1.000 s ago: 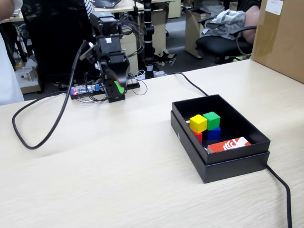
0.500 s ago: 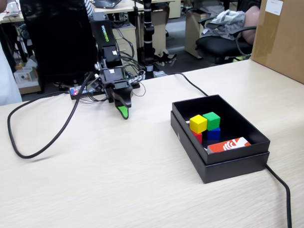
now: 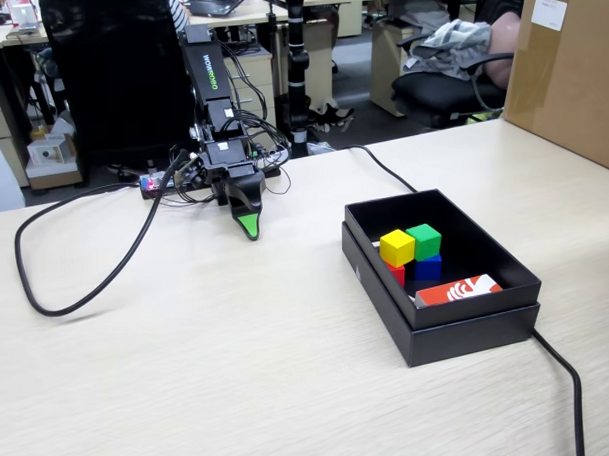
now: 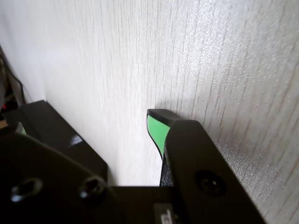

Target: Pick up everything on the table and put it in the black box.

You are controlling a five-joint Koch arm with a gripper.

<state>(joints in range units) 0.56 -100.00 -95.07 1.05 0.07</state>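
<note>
Jaws [image 3: 248, 228] low over bench [image 3: 189, 372], nothing held; gap hidden, closure unclear. Box [image 3: 458, 328] right in fixed view, cubes [image 3: 410, 252] inside.

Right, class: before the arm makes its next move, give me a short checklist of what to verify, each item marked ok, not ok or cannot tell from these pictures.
1. All four cubes inside the black box: yellow cube, green cube, blue cube, red cube: ok.
2. No cube left on the table: ok in the fixed view.
3. Gripper carries nothing: ok, nothing shows at its tip.
4. Gripper open or shut: cannot tell; only one green tip shows.
5. Gripper clear of the box: ok, it sits well to the left in the fixed view.
</note>
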